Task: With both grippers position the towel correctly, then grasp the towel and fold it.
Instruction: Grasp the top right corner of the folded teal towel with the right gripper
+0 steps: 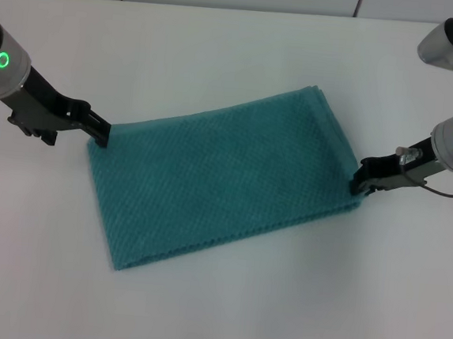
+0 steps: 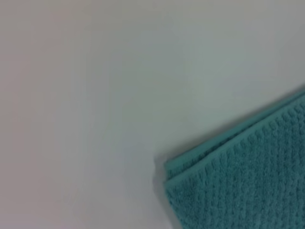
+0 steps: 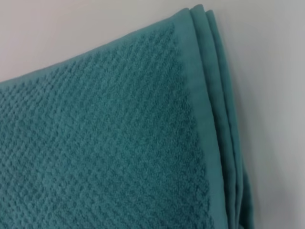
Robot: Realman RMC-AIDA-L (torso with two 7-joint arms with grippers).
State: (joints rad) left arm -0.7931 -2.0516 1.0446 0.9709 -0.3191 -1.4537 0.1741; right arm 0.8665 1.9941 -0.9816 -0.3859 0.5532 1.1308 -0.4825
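Presently: towel (image 1: 222,177) flat, skewed on table (image 1: 221,50). My left gripper (image 1: 101,132) and right gripper (image 1: 358,181) at opposite corners; pinch state not discernible. Risk: layered edges separate, one layer grabbed, crooked fold.

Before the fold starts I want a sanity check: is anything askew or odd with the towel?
The towel lies flat but turned at an angle on the table, not square to the robot. At its right end the stacked hems fan out slightly. The left pincer and right pincer sit at opposite corners. No damage shows.
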